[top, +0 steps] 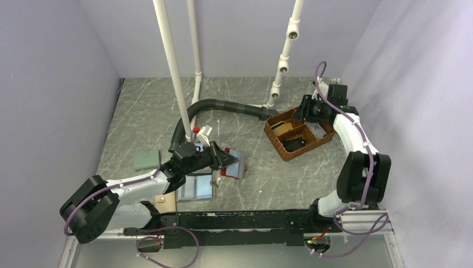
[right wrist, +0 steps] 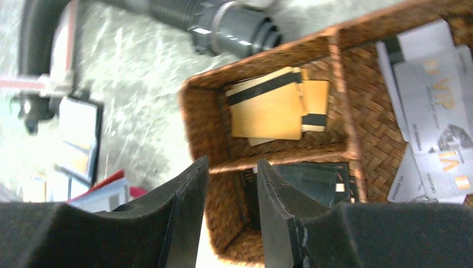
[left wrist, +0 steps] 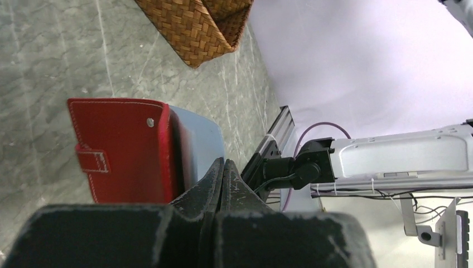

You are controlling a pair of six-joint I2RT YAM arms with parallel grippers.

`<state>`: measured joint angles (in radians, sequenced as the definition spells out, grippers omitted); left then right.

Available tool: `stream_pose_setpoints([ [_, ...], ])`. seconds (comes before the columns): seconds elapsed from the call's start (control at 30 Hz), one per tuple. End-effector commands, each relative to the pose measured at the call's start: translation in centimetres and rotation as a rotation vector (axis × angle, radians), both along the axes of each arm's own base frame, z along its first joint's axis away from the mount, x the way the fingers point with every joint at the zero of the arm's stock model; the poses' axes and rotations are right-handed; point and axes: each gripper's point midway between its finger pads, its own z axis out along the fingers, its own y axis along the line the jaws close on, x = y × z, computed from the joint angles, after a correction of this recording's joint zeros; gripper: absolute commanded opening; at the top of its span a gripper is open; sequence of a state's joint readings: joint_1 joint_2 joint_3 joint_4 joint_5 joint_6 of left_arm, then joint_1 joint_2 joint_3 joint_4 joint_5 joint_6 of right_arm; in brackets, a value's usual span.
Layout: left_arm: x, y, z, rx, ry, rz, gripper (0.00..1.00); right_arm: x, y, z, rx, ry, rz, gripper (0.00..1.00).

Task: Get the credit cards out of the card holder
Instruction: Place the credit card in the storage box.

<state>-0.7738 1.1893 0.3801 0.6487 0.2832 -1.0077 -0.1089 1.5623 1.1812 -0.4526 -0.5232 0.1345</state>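
1. Top external view had the grey marbled surface (top: pixel 251 184) as the biggest thing. A black ribbed hose (top: pixel 223 105) curved across its far half.
2. Next up, a woven basket (top: pixel 274 139) sat on the right side of the surface, split into compartments. The right gripper (right wrist: pixel 231 162) hovered just above it, released, with a clear gap between the fingers and nothing in it.
3. A blue wallet (top: pixel 196 188) lay flat near the arm bases, and a green wallet (top: pixel 146 159) sat further left.
4. The card holder (left wrist: pixel 120 148), the red one, was held up off the surface near the centre. It was well apart from the basket and just beyond the blue wallet. In the left wrist view a pale blue panel showed along its edge.
5. The left gripper (left wrist: pixel 223 167) was clenched tight, fingers pressed flat together, with its tips right at that pale blue edge. It was pinching the holder there.
6. The credit cards (right wrist: pixel 270 111), tan-orange with dark stripes, lay stacked in one basket compartment. Silver cards (right wrist: pixel 429 95) were in the neighbouring one, and dark cards (right wrist: pixel 312 181) were in the one under the right gripper.
7. Tiny bits: the holder had a red strap tab (left wrist: pixel 93 161) and a metal snap (left wrist: pixel 150 121).
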Motion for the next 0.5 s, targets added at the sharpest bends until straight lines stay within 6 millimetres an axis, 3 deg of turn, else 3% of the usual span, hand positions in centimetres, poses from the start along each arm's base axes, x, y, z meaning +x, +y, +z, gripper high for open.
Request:
stream_pose_setpoints([
  [0.0, 0.4, -1.8, 3.5, -0.013, -0.067, -0.084, 0.0, -4.1, 3.0, 3.2, -0.003, -0.177, 0.35, 0.41],
  [0.2, 0.7, -4.9, 5.8, -0.038, -0.072, -0.174, 0.0, -8.3, 4.9, 4.0, 0.035, -0.253, 0.53, 0.42],
  [0.33, 0.6, -6.5, 6.4, -0.088, -0.051, -0.211, 0.0, -9.7, 5.7, 3.6, 0.076, -0.253, 0.584, 0.43],
  [0.4, 0.7, -6.6, 5.3, -0.107, -0.014, -0.201, 0.0, -10.1, 5.9, 3.3, 0.082, -0.252, 0.6, 0.44],
  [0.47, 1.3, -6.1, 2.3, -0.089, 0.07, -0.145, 0.0, -10.2, 6.0, 3.1, 0.088, -0.247, 0.606, 0.44],
])
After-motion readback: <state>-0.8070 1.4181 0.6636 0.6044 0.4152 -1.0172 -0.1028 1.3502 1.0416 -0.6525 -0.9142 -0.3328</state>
